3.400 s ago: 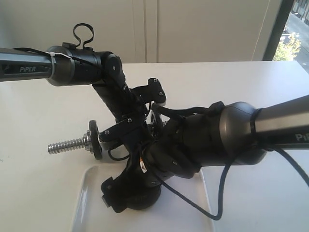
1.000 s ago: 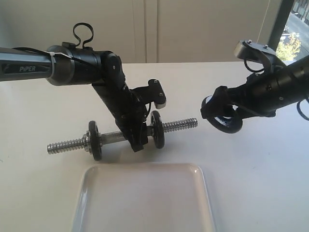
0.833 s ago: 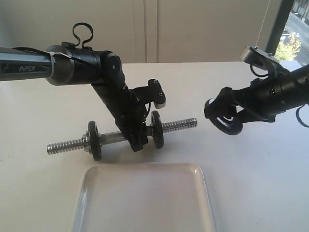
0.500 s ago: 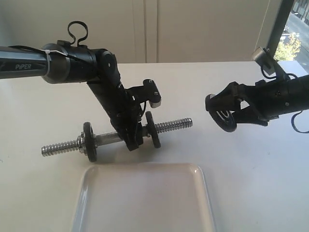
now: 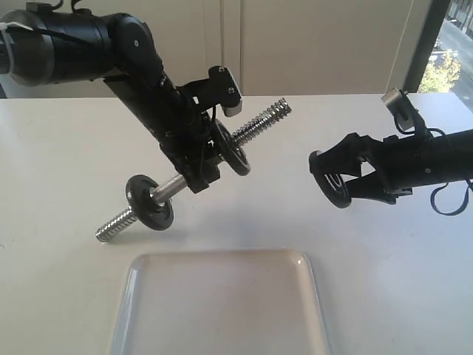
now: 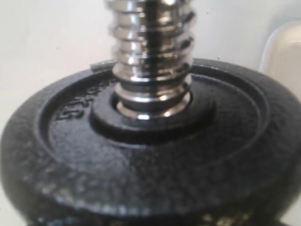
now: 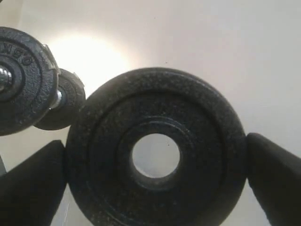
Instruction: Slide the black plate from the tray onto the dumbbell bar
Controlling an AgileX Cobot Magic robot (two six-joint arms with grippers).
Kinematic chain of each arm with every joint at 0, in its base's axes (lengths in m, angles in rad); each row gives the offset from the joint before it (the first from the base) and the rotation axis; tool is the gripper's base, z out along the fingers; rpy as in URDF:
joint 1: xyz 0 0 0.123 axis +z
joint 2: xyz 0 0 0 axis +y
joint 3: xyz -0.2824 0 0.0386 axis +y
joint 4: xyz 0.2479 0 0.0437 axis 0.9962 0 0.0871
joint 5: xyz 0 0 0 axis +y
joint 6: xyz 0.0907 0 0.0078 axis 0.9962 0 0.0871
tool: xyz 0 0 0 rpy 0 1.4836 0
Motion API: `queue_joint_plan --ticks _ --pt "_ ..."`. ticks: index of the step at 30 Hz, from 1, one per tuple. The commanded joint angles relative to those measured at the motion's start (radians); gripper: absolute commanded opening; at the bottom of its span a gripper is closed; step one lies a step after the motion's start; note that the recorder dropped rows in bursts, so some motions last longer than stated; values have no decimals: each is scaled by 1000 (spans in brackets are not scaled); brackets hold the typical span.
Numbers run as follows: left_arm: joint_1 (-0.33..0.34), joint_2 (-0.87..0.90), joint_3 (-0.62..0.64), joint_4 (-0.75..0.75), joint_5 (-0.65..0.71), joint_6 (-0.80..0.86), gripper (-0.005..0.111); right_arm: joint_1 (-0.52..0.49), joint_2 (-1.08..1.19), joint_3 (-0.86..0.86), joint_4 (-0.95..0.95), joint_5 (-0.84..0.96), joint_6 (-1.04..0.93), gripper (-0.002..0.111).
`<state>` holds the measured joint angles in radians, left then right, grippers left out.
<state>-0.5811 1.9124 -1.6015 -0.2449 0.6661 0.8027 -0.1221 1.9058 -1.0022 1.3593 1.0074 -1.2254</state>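
Observation:
My left gripper (image 5: 198,174) is shut on the smooth middle of the dumbbell bar (image 5: 260,124) and holds it off the table. The bar is tilted, its free threaded end pointing up and to the right. Two black discs (image 5: 150,203) sit on the bar on either side of the grip. Close up in the left wrist view, one disc (image 6: 141,165) sits below the threaded rod (image 6: 151,52). My right gripper (image 5: 341,180) is shut on the black plate (image 5: 329,183), held on edge to the right of the bar's tip and apart from it. The right wrist view shows the plate (image 7: 202,141) between both fingers (image 7: 275,176).
The clear tray (image 5: 222,307) lies on the white table (image 5: 59,163) near the front edge, with nothing in it. A window strip (image 5: 451,59) is at the far right. In the right wrist view the bar's discs (image 7: 21,80) show beyond the plate.
My left arm has lifted the bar off the table and tipped its right end upward. My right gripper has moved up and to the right with the plate.

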Motion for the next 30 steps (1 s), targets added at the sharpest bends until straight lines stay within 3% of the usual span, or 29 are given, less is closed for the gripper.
queue_joint_plan --ticks 1,17,30 --pt "-2 -52 -26 -38 -7 4 0 -8 -10 -4 76 69 -30 0" --pt "-1 2 -23 -24 16 4 0 -72 -23 -25 247 214 -114 0" --pt "-1 13 -23 -28 21 32 0 52 16 -70 298 214 -94 0"
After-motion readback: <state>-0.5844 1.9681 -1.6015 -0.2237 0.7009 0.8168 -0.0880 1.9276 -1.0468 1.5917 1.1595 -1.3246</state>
